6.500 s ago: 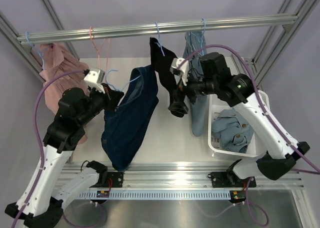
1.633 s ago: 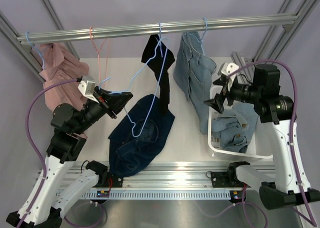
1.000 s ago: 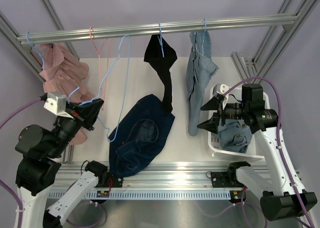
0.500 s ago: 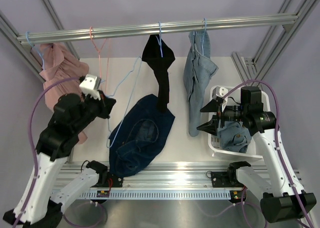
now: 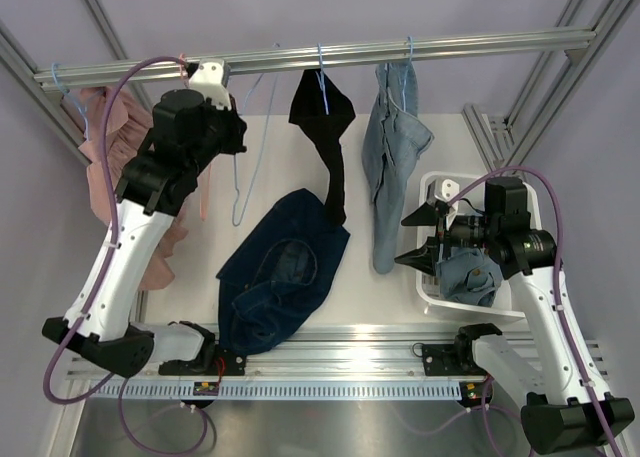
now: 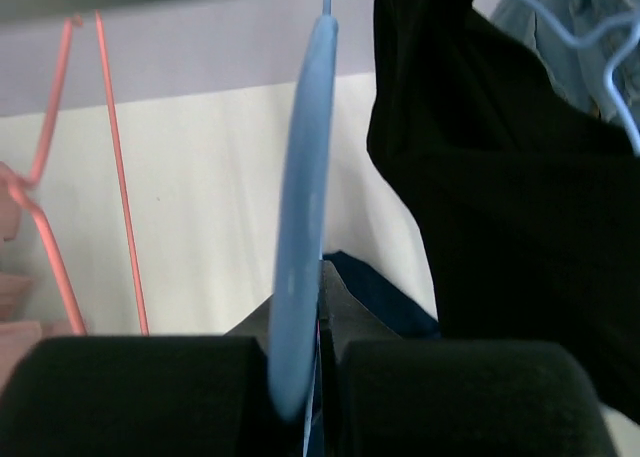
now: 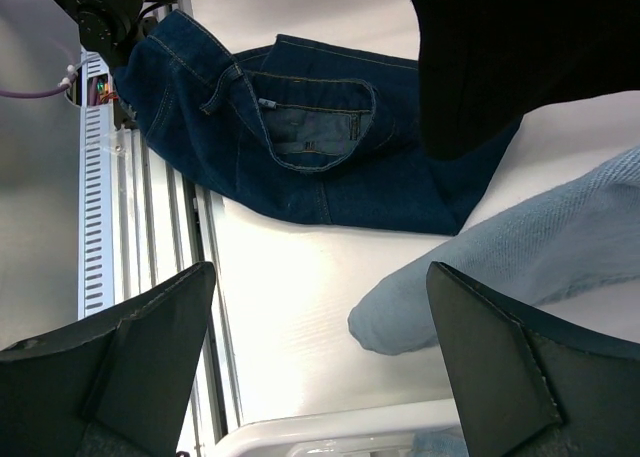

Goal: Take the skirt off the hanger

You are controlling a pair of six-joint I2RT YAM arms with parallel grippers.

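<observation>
The dark blue denim skirt lies crumpled on the white table, free of any hanger; it also shows in the right wrist view. My left gripper is raised near the rail and shut on the bare light blue wire hanger, which hangs down from it. In the left wrist view the hanger runs up from between my closed jaws. My right gripper is open and empty, beside the basket, right of the skirt; its jaws stand wide apart.
The metal rail carries a pink garment, a bare pink hanger, a black garment and a light blue denim garment. A white basket with light blue clothes stands at the right.
My left arm has moved a little up and across to the rail, carrying the empty blue hanger. The skirt has come off the hanger and lies on the table. The right arm has moved down and to the right.
</observation>
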